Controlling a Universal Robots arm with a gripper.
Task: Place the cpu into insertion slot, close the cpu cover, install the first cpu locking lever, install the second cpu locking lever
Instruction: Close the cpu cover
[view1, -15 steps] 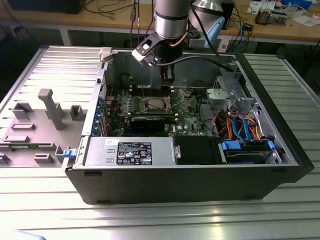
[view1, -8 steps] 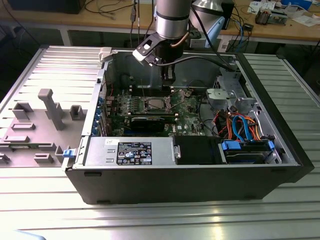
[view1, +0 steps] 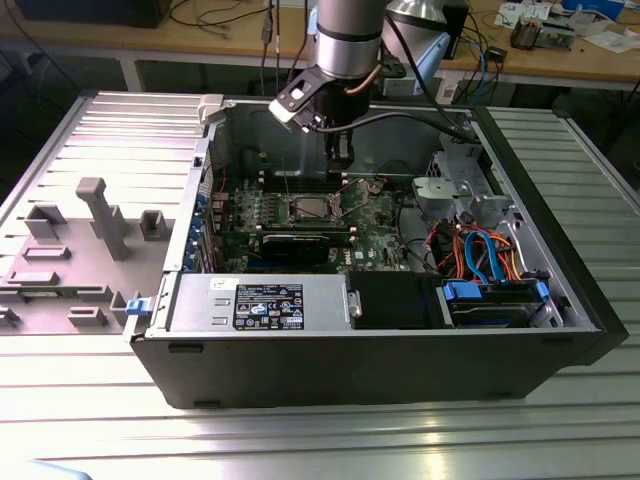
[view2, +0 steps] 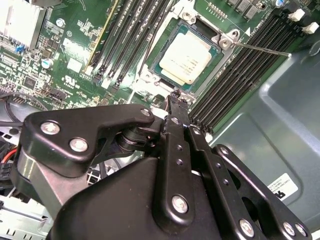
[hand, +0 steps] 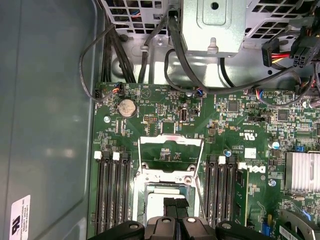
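Observation:
The cpu (view2: 187, 57), a small square chip with a dull silver top, lies flat in the insertion slot (view2: 159, 56) on the green motherboard. The cpu cover (hand: 170, 139), a thin metal frame, is swung open off the slot, with the board visible through its opening. A thin locking lever (view2: 260, 49) sticks out from the slot's corner, unlatched. My gripper (view2: 178, 96) hangs just above the slot's edge, its black fingers (hand: 170, 205) pressed together and shut with nothing between them. In the exterior view my gripper (view1: 340, 165) hovers over the cpu (view1: 305, 208) inside the case.
Long black memory slots (hand: 112, 195) flank the socket on both sides. A finned heatsink (hand: 302, 172) sits beside them. Cable bundles (view1: 480, 255) and a drive cage (view1: 460, 185) fill the exterior view's right. The power supply (view1: 265, 303) lies along the case front.

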